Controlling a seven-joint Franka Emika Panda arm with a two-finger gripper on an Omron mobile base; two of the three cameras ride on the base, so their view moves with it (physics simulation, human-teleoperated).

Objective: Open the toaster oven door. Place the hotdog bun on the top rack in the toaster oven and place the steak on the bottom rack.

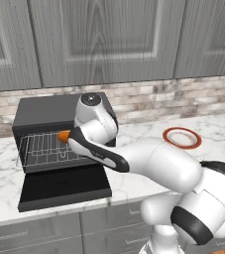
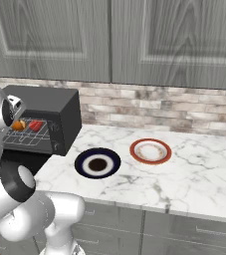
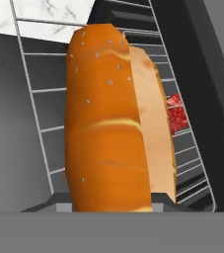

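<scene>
The tool (image 3: 111,210) grasps the hotdog bun (image 3: 114,123) over a pulled-out rack (image 1: 42,149) of the toaster oven (image 1: 49,116), seemingly the top rack, with the steak (image 3: 176,114) beyond it.

From my hand view, the hotdog bun (image 3: 108,123) hides most of the steak (image 3: 176,114) at 3 o'clock; fingertips show on either side of it.

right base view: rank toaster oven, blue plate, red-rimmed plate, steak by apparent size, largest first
1. toaster oven
2/3. blue plate and red-rimmed plate: look about alike; the blue one sits nearer the camera, so no ranking.
4. steak, a small red chunk inside the oven.
</scene>
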